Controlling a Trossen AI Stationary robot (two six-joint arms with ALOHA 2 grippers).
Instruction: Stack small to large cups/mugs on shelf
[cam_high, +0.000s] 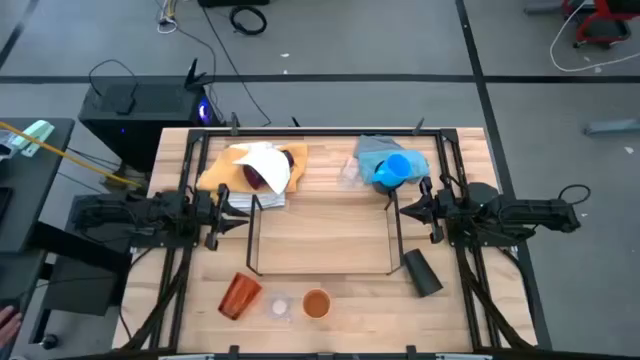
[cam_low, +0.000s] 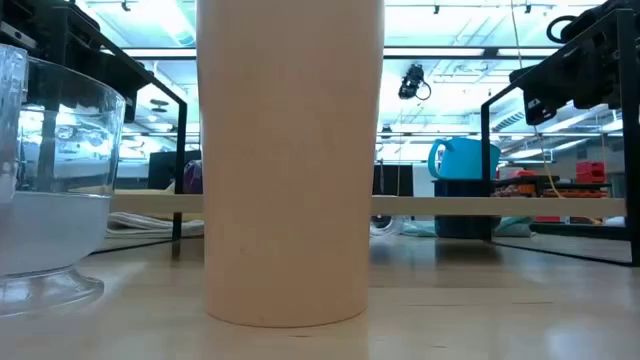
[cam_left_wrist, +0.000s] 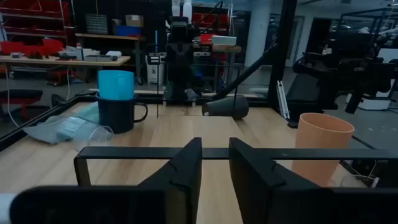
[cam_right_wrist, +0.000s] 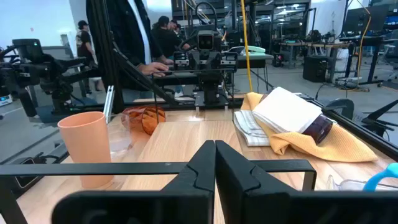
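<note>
We see an empty wire shelf (cam_high: 322, 240) mid-bench, flanked by both arms. Our left claw (cam_left_wrist: 214, 165) is slightly spread and holds nothing; our right claw (cam_right_wrist: 215, 160) is pressed together, empty. The light-blue mug (cam_high: 392, 170) sits nested in a navy mug (cam_left_wrist: 117, 112) behind the shelf. The amber tumbler (cam_high: 240, 295) and black cup (cam_high: 421, 272) lie toppled and could roll away if nudged.

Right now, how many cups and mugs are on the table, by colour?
orange cups: 2
clear cups: 2
light-blue mug: 1
navy mug: 1
black cup: 1
purple tumbler: 1
Total: 8
</note>
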